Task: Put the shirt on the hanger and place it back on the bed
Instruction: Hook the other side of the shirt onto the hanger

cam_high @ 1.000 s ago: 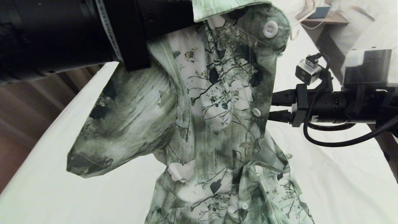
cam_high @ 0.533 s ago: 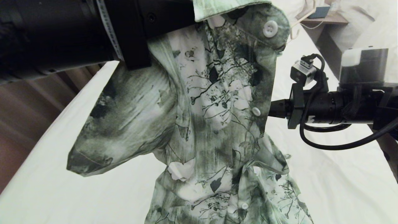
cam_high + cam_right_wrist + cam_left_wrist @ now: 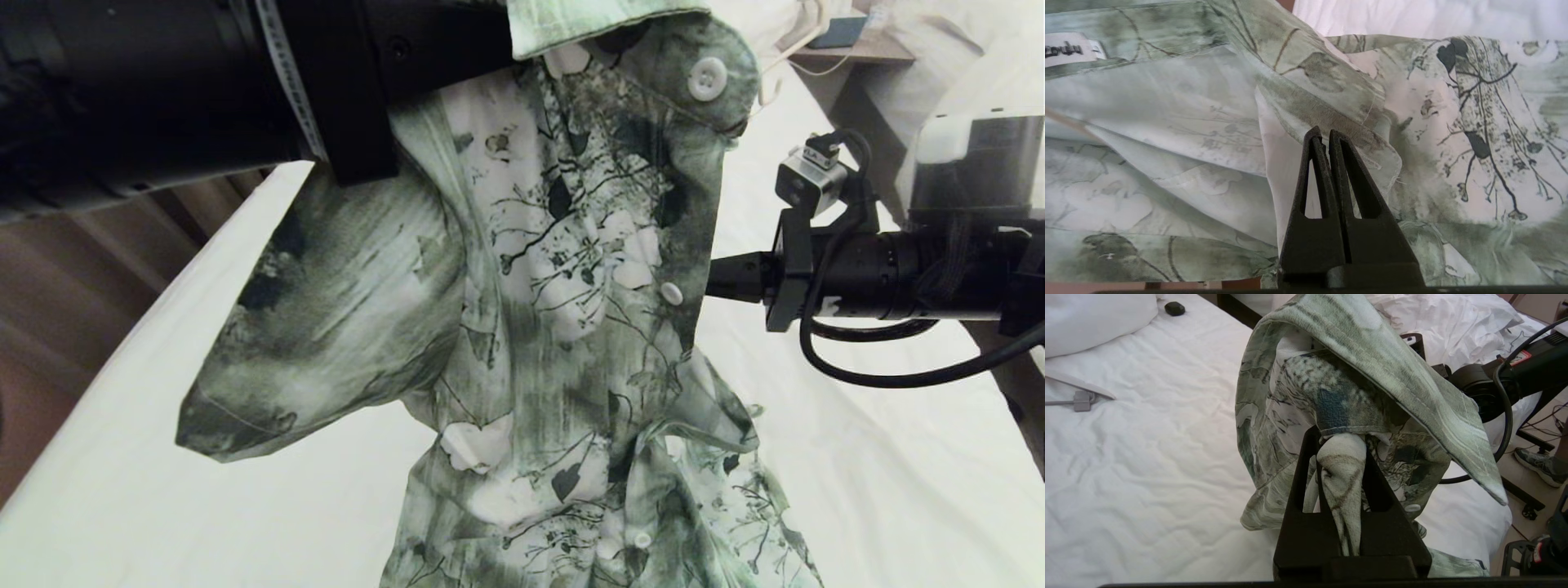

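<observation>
- Our left gripper (image 3: 1341,457) is up high with its jaws clamped on a bunched fold of the shirt (image 3: 563,327), so the garment hangs from it above the bed (image 3: 122,482).
- The shirt drops long-axis downward from that grip: collar and top button uppermost, button placket running down the front, one short sleeve ballooning out toward our left, the hem trailing to the sheet.
- Our right gripper (image 3: 1327,136) comes in level from our right, at the placket edge about chest height. Its jaws are pressed together; a thin edge of fabric seems caught between the tips, though we can't be sure of that.
- So the right arm is the nearer one to the open front, and the cloth lies straight ahead of its jaws.
- Fabric looks thin and limp, mottled green and white with dark branches and white flowers, collar label showing inside.
- The hanger we cannot clearly make out; by our reading, the hanging isn't finished.
</observation>
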Controlling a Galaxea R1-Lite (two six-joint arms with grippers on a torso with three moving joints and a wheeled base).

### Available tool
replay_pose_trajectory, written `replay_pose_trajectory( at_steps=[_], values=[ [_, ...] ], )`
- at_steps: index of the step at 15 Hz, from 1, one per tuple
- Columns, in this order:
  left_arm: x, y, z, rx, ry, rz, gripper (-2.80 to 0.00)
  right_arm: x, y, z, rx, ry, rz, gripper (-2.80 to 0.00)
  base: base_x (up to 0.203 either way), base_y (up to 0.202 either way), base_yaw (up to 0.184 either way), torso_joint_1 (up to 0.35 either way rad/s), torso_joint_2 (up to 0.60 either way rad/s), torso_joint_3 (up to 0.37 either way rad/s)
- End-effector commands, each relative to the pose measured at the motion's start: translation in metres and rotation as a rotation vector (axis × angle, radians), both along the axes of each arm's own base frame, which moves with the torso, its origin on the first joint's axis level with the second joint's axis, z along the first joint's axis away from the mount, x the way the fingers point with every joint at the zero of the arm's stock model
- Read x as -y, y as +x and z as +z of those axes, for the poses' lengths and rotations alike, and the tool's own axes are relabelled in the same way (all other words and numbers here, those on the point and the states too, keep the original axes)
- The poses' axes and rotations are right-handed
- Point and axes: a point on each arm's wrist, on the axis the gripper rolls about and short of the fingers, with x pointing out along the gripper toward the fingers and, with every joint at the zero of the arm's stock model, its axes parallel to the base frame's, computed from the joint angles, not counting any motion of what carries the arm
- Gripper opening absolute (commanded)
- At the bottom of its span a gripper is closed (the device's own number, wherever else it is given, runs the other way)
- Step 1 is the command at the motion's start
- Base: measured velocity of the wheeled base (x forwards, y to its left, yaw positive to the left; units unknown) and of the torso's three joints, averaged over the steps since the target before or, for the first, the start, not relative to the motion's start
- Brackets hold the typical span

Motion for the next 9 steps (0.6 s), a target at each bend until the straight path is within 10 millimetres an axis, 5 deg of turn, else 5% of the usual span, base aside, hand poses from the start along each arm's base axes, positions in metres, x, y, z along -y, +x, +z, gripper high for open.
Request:
replay_pose_trajectory(
  at_steps=[1, 2, 9],
  values=[
    [0.0015, 0.0011, -0.0001, 0.001, 0.001, 0.000, -2.80, 0.0005, -0.0023, 0.0020, 0.002, 0.003, -0.001, -0.31, 0.000, 0.000, 0.000, 0.000, 0.00, 0.000],
    [0.0018, 0.0023, 0.0006, 0.002, 0.000, 0.004, -2.80, 0.0009, -0.0023, 0.0014, -0.007, -0.004, -0.022, 0.00, 0.000, 0.000, 0.000, 0.000, 0.00, 0.000],
    [-0.0004, 0.0083, 0.0071, 0.012, -0.014, 0.031, -2.80, -0.0024, -0.0007, -0.0048, -0.024, -0.014, -0.021, 0.00, 0.000, 0.000, 0.000, 0.000, 0.00, 0.000]
  ],
)
